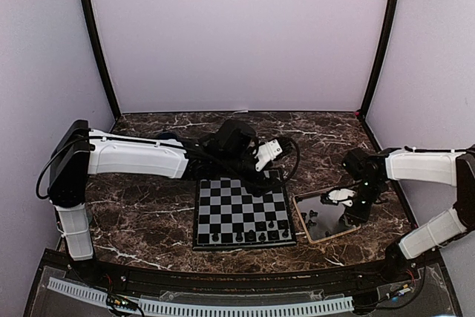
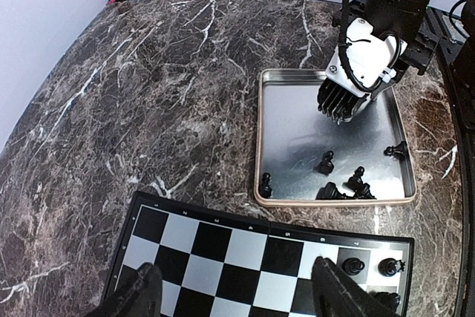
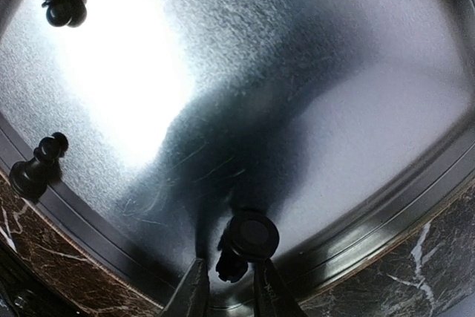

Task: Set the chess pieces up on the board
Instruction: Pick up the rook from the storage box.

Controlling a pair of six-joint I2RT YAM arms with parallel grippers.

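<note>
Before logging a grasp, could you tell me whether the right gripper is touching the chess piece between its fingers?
Cannot tell. In the right wrist view the right gripper brackets the chess piece, but dark shadow hides any gap.

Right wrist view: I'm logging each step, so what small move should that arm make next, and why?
Probably shut the fingers firmly and lift straight up. The right gripper straddles one dark chess piece beside the tray rim, though a firm grip cannot be confirmed, and the board has many bare squares.

Bright glare and dark shadow across the tray (image 3: 334,109)
</note>
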